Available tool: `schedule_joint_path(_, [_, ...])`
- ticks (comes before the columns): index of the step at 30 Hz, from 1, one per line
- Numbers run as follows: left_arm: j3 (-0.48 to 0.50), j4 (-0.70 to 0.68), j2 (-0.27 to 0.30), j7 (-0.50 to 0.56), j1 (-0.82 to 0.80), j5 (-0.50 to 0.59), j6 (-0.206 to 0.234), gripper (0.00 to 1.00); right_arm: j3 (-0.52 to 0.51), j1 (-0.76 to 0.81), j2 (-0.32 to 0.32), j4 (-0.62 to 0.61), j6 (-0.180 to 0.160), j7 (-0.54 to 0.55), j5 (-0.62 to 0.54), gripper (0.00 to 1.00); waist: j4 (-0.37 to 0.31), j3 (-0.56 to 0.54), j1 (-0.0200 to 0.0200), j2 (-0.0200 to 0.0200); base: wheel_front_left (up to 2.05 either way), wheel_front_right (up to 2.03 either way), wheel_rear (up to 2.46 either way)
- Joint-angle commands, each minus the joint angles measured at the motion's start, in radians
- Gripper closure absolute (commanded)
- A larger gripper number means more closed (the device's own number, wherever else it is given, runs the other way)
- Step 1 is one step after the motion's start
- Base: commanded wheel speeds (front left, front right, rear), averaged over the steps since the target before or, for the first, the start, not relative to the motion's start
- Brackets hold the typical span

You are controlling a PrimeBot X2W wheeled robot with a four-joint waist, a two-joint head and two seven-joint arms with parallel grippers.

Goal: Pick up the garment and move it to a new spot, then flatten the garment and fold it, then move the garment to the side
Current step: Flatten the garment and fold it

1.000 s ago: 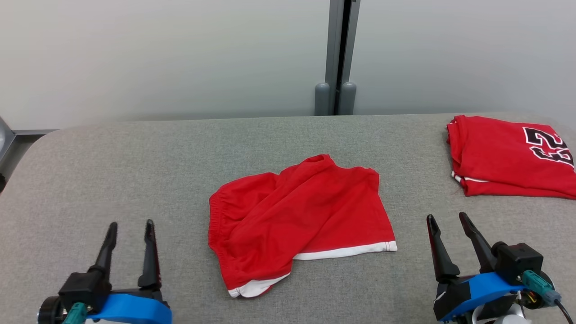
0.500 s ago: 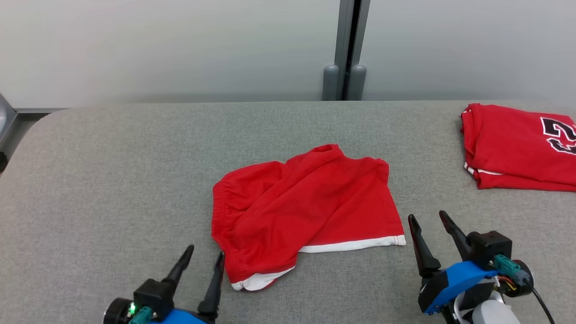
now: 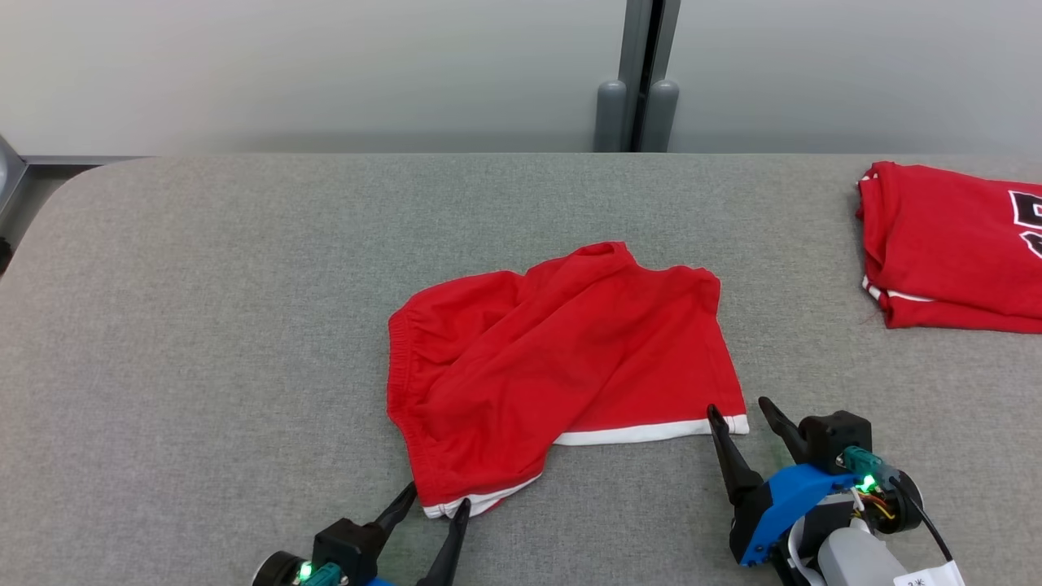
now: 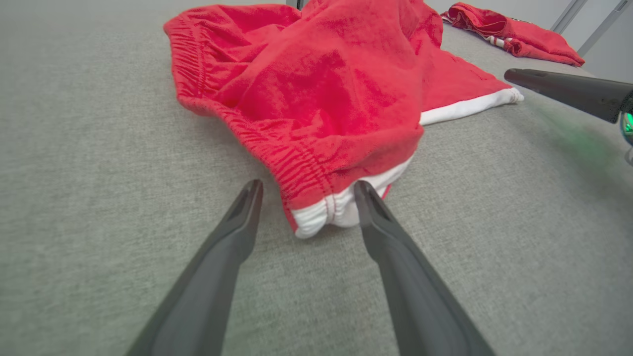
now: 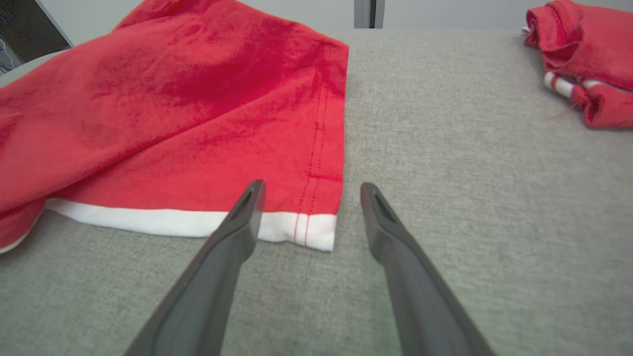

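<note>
From the head view, the red shorts (image 3: 562,366) lie crumpled near the middle of the grey fabric surface (image 3: 203,325), elastic waistband (image 3: 397,358) towards the robot's left and the white hem (image 3: 643,431) along the near edge. One leg is folded over the other. A folded red jersey (image 3: 952,260) sits well apart at the far right, and a grey post (image 3: 643,73) stands against the pale wall behind. The left gripper (image 3: 437,495) is low at the near edge, its fingers apart with the tips at the nearest white-trimmed corner of the shorts. The right gripper (image 3: 738,405) has its fingers spread on either side of the hem's right corner. In the left wrist view, the two dark fingers (image 4: 232,237) stand wide and the bunched white corner of the leg lies between their tips. The right-hand tip is just beside the cloth, perhaps touching it, though the angle does not settle that. One finger of the right gripper reaches in at the right edge. In the right wrist view, the fingers (image 5: 385,232) are likewise parted. The left tip sits over the white band and the right tip over bare surface, so the stitched corner of the hem lies between them. Nothing is clamped in either gripper.
</note>
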Motion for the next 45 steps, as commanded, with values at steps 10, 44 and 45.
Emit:
schedule_joint_path(10, [-0.102,0.032,-0.001,-0.007,-0.067,-0.051,-0.002,0.00,0.014,-0.070,-0.001,0.169,0.000,-0.028,0.023,0.00,0.019,0.017,-0.0001,0.0000,0.00,0.00,0.00])
schedule_joint_path(44, [0.083,-0.227,0.084,-0.007,-0.002,-0.009,0.013,1.00,0.021,0.169,-0.026,-0.353,0.000,0.019,0.068,1.00,-0.039,-0.061,-0.0001,0.0000,0.00,0.00,0.00])
schedule_joint_path(45, [0.098,-0.242,0.082,-0.007,-0.013,-0.017,0.014,1.00,0.019,0.159,-0.026,-0.378,0.000,0.028,0.063,1.00,-0.043,-0.058,-0.0001,0.0000,0.00,0.00,0.00])
